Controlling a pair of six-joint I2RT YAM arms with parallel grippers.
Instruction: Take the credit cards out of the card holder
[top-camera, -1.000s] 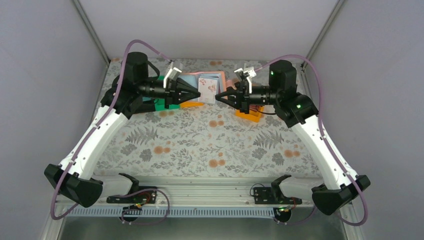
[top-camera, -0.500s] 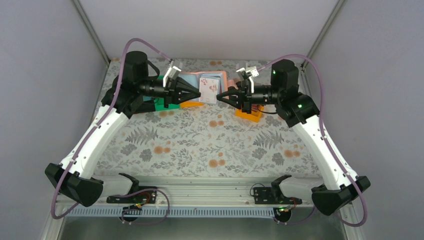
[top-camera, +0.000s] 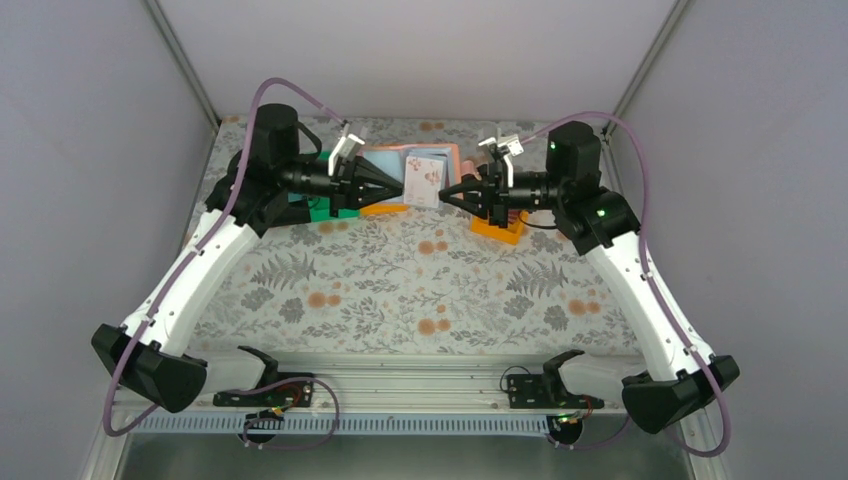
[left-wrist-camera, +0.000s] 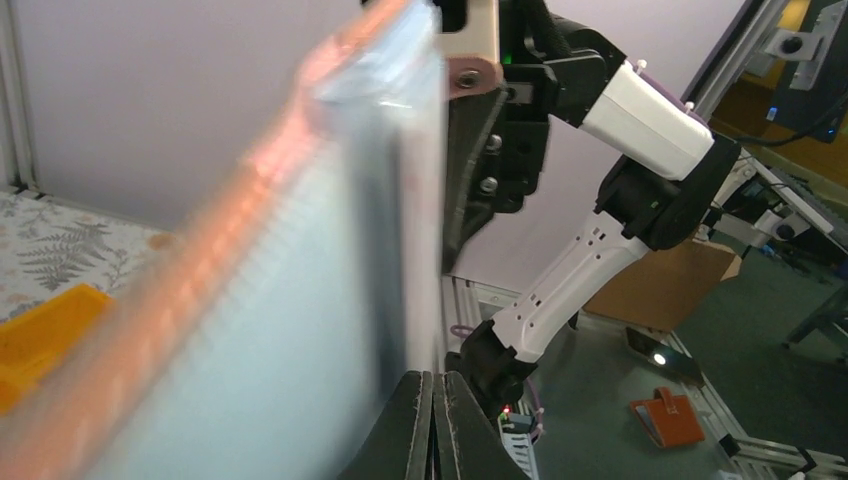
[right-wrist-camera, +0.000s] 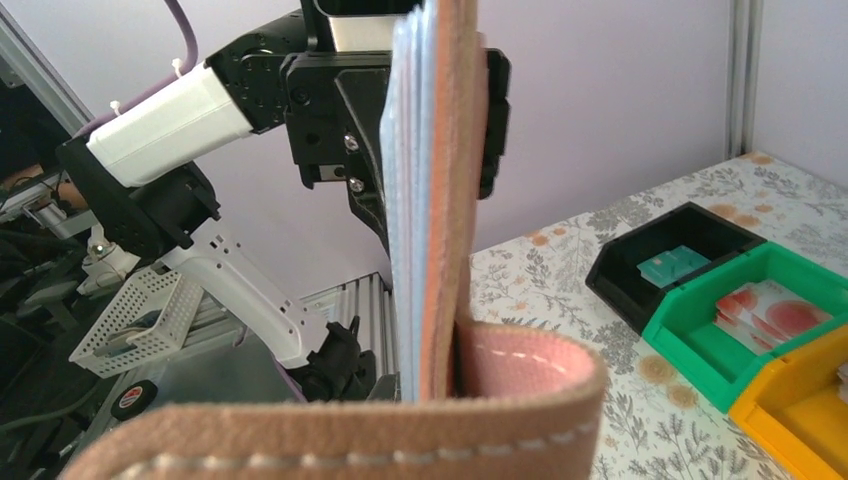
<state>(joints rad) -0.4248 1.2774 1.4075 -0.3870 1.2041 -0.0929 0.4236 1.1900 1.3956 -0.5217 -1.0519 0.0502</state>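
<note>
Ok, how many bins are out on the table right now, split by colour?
Black bin: 1
Green bin: 1
Orange bins: 2
Total: 4

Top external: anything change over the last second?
The right fingers drew slightly toward their own side, and the card holder shifted with them. The left fingers barely moved. Both stay shut, only the right on the card holder, and the orange bin is unmoved.
</note>
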